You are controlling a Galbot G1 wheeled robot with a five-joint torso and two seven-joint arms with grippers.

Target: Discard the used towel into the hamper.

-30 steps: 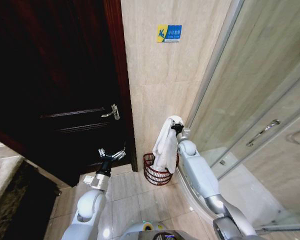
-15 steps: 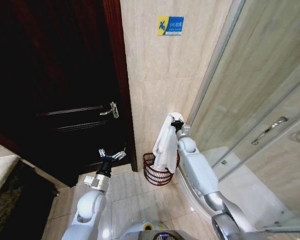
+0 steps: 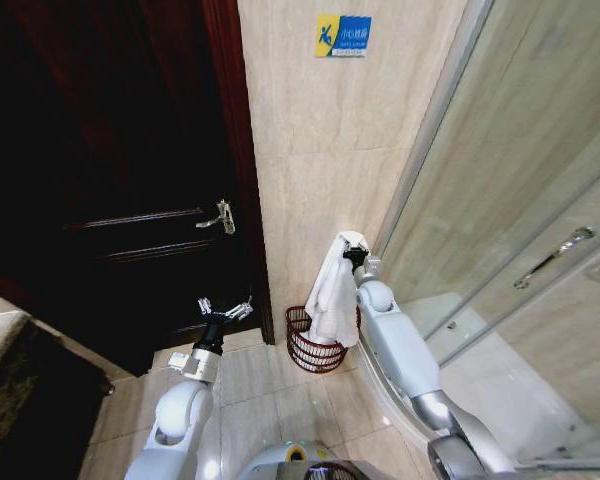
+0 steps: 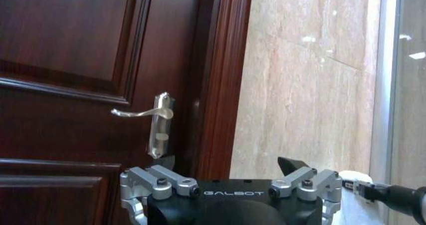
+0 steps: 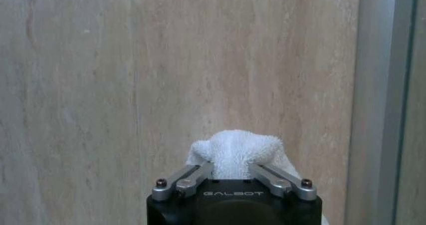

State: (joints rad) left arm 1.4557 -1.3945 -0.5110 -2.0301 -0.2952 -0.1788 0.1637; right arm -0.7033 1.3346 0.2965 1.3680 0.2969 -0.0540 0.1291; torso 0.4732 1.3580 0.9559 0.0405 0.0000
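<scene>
Nearest to us in the head view, our left arm rises from the lower left over the tiled floor, and the left gripper is held up in front of the dark wooden door. Its fingers are spread apart with nothing between them. In the left wrist view the same left gripper points at the door frame, with the silver door handle just beyond it and beige wall tile to the side.

Our right arm reaches forward from the lower right, along the edge of the glass shower enclosure. The right gripper is raised near the tiled wall and is pinching the top of the white towel. The towel hangs down from the pinch in a long fold. In the right wrist view the fingers of the right gripper are closed on a bunched lump of the towel, facing the wall.

Beyond and below the gripper, the hamper stands on the floor at the foot of the wall, in the corner between the door frame and the shower enclosure. The towel's lower end hangs over the hamper's open top; we cannot tell whether it touches the rim.

Farthest off, high on the wall, is a small blue and yellow sign.
</scene>
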